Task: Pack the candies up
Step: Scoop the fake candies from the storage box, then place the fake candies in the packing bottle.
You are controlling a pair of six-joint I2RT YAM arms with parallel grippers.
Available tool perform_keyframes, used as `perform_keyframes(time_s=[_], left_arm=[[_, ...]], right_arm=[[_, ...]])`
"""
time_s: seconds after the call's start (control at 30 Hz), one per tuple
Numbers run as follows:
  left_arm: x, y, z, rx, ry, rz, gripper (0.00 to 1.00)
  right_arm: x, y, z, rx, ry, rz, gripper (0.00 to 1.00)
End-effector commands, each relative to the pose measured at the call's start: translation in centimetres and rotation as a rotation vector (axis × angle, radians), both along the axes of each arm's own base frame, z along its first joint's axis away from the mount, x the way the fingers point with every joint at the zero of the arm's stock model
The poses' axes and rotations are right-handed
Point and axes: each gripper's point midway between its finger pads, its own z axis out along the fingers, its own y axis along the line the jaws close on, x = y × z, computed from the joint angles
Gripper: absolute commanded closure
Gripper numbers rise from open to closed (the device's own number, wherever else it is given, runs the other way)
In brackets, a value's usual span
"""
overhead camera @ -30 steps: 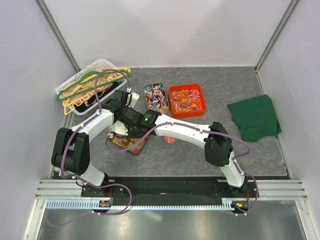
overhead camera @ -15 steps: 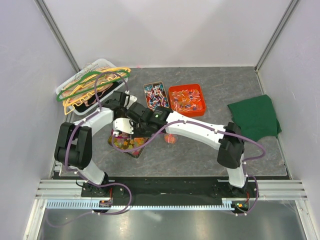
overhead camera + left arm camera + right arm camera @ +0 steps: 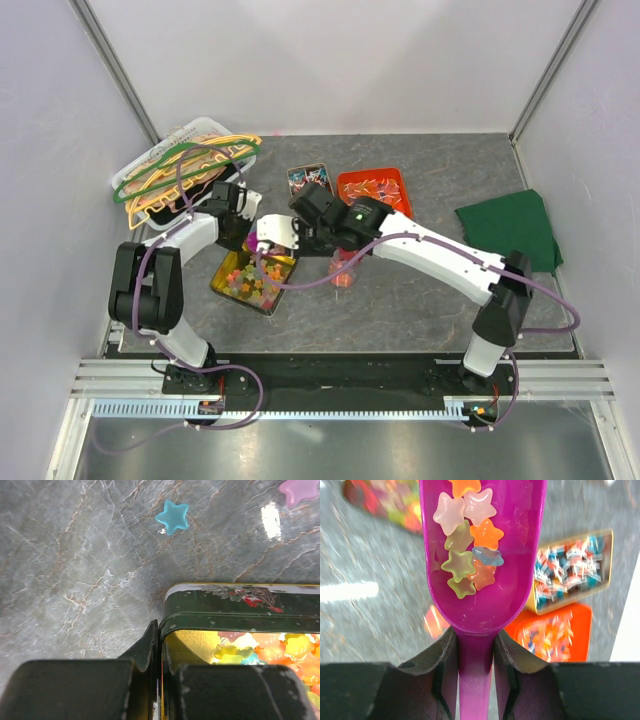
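The left gripper [image 3: 160, 652] has its fingers pinched together on the thin wall of the tin [image 3: 240, 607], a dark green printed metal box with a gold inside. The wrist view cuts off all but one rounded corner. Glossy, star-shaped candies [image 3: 270, 647] lie inside, toward 5 o'clock. On the grey marbled table [image 3: 75, 570] a blue star [image 3: 172, 517] lies loose at 12 o'clock of that corner, and a pink star [image 3: 300, 489] is cut off by the frame at 2 o'clock. The right gripper [image 3: 475, 642] clamps the handle of a purple plastic scoop [image 3: 520, 555] that carries a small heap of translucent stars. Beyond it all is blurred, though wrapped pieces [image 3: 570, 570] show in a gold tin [image 3: 545, 609] at 3 o'clock. From above the scoop is hard to make out. A second ago the right arm [image 3: 440, 262] lay across the tin at 8 o'clock; it has drawn back toward 2 o'clock, uncovering it.
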Motion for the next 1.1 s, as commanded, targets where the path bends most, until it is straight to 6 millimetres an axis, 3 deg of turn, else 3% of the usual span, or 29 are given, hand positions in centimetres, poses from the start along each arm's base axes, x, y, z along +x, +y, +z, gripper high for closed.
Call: perform_keyframes(time_s=[0.0,0.4,0.43,0.57,0.7,1.07], left_arm=[[0.7,1.3,-0.2,0.004,0.011,0.032,0.98],[2.2,4.3,-0.4,-0.044,0.042,0.100,0.98],[2.3,5.3,-0.4,-0.046,0.042,0.126,0.98],[3.1,6.8,-0.5,-0.040,0.041,0.146,0.98],[3.7,8.5,-0.6,-0.033,0.044,0.169,0.98],[5.8,10.4,0.0,-0.033,0.018,0.160,0.98]], right_arm=[[0.3,-3.5,2.2,-0.010,-0.062,-0.016,1.00],[2.9,-13.1,2.6,-0.203,-0.176,-0.139,1.00],[3.1,-13.9,2.3,-0.231,-0.183,-0.143,1.00],[2.9,-15.7,2.5,-0.270,-0.198,-0.144,1.00],[2.9,-17.2,1.4,-0.344,-0.200,-0.141,1.00],[2.7,-20.0,-1.0,-0.438,-0.168,-0.154,1.00]])
